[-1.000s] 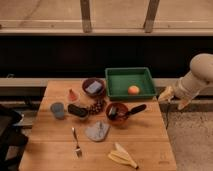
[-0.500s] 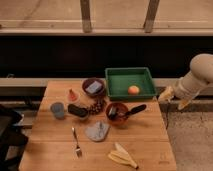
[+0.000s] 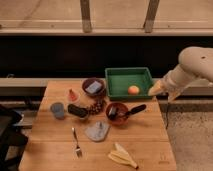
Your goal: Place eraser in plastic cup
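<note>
Hovering off the table's [image 3: 145, 145] right edge, the hand [image 3: 164, 92] looks spread, eraser [image 3: 77, 111] beside plastic cup [image 3: 57, 109].

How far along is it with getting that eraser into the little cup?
Done: nothing yet. The eraser lies on the table beside the plastic cup, not in it. In hand: nothing; the tool hangs open and empty at the table's right edge, by the green tray. Left: reach across, grasp the eraser, drop it in.

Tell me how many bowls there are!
2. A dark maroon bowl left of the green tray; a red-brown bowl in front of it. None seem hidden. The pincer hangs at the tray's right.
</note>
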